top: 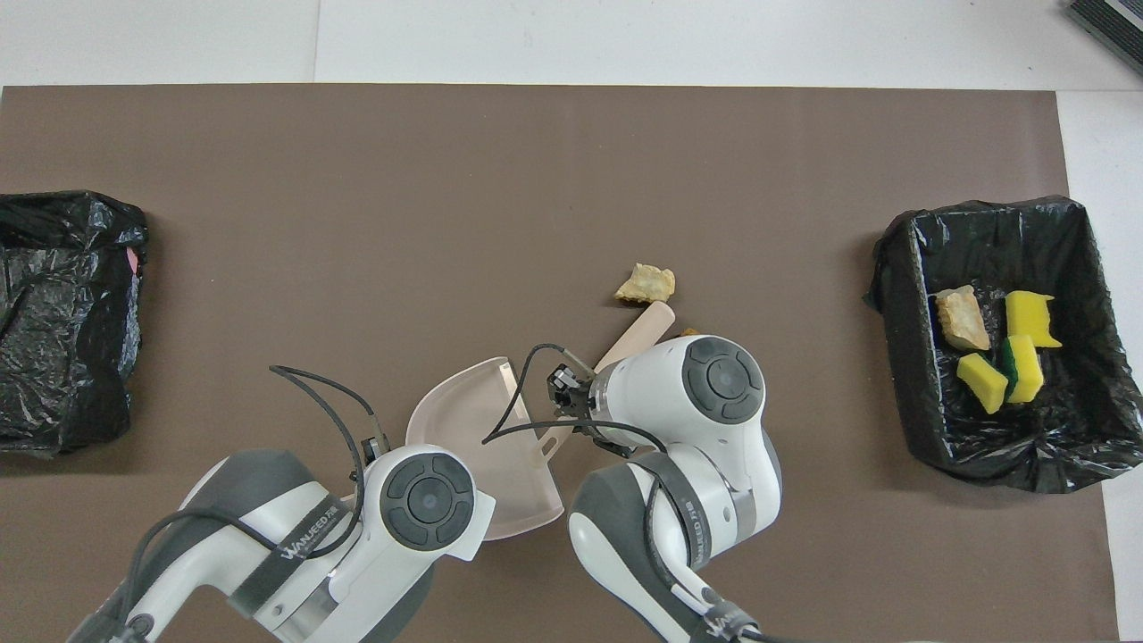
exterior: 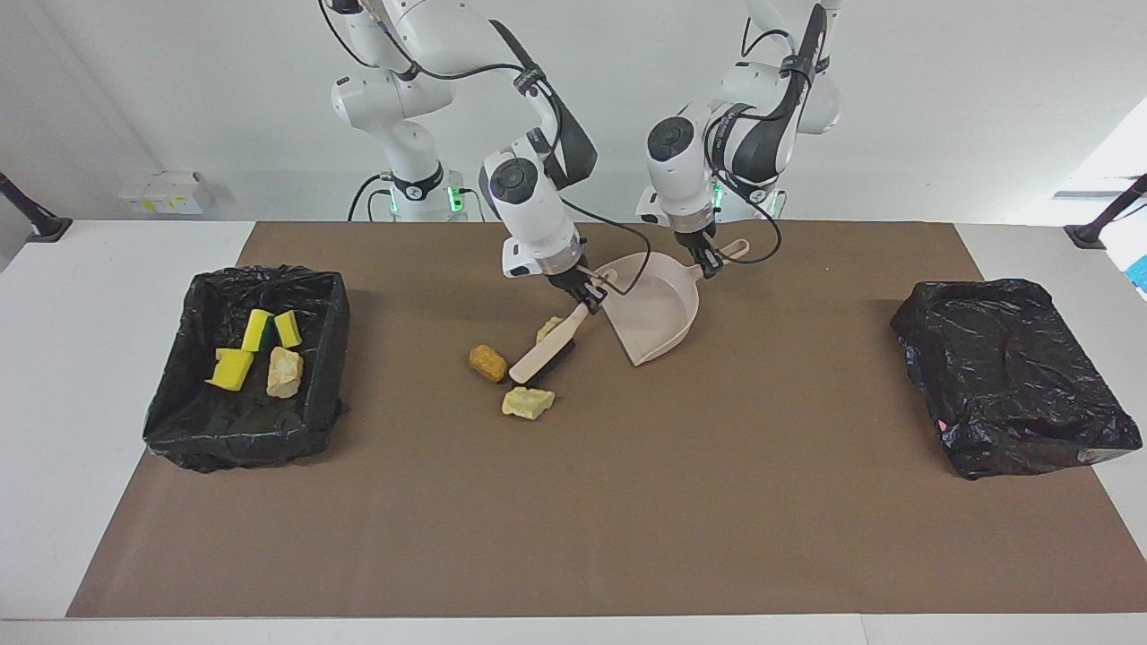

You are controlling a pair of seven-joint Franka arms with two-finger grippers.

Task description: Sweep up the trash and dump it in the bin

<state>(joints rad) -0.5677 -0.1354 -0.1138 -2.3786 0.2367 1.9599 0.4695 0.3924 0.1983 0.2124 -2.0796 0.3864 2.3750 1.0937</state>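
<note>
The lined bin (exterior: pixel 246 363) at the right arm's end of the table holds four scraps (exterior: pixel 260 354). The left gripper (exterior: pixel 710 261) is clamped on the dustpan (exterior: pixel 652 306) handle. Beside it, the right gripper (exterior: pixel 587 291) grips the brush (exterior: pixel 544 351), whose bristles seem to touch a pale scrap (exterior: pixel 528 402); an orange-brown lump (exterior: pixel 488 363) lies close by.

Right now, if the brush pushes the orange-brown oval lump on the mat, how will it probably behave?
The orange-brown lump looks rounded and oval, so it may roll or turn aside instead of sliding straight. It is small and bread-like, so probably light; the brush in the right gripper should move it easily. The flat mat offers nothing to stop it.
</note>
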